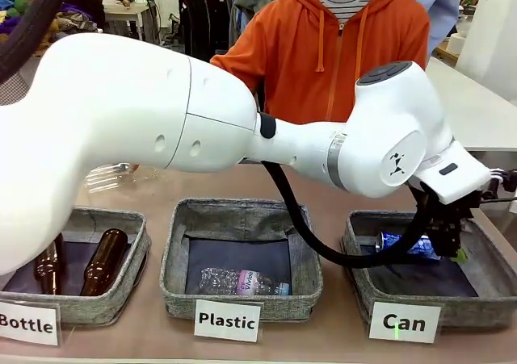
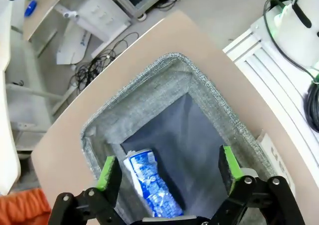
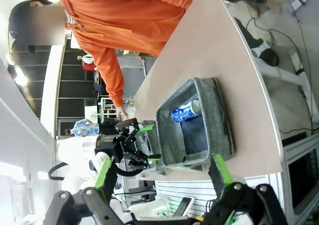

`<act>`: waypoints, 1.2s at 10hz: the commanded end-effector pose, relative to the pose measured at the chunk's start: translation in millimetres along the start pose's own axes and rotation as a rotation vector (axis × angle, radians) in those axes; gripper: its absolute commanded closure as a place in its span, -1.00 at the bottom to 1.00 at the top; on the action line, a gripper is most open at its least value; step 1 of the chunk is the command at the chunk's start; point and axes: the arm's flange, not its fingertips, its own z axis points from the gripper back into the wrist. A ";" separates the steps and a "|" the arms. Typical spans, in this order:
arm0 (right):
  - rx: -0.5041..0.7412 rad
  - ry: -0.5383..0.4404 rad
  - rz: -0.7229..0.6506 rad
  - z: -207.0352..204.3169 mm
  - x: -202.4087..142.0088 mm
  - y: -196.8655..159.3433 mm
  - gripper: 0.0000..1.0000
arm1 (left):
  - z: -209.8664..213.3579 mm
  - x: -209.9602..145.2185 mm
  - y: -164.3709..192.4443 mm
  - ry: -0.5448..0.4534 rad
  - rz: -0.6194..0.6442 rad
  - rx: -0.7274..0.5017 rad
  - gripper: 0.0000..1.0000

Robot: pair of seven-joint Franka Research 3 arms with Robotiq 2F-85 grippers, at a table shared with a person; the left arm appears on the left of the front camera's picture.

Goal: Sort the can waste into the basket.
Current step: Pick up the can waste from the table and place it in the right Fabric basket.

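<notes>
Fingers (image 2: 108,171) spread, left gripper (image 2: 168,167) hovers above basket (image 2: 202,83), pointing down.

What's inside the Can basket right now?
One crushed blue can lying on the dark lining. The basket's near end is covered by the open left jaws.

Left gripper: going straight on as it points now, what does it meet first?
Probably the crushed blue metal can lying in the grey fabric basket, or the dark lining beside it; depth is unclear.
</notes>
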 end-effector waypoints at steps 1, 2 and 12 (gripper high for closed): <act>0.033 0.044 0.015 -1.1 3.5 -1.7 -1.00 | 25.0 -4.4 -7.1 -0.033 0.086 -0.068 -1.00; 0.023 0.037 0.009 -10.5 6.6 0.2 -1.00 | 52.4 -11.0 -19.1 -0.073 0.119 -0.088 -1.00; -0.017 0.526 0.205 -261.4 -97.2 86.7 -1.00 | 515.8 -216.4 -209.2 -0.335 0.822 0.223 -1.00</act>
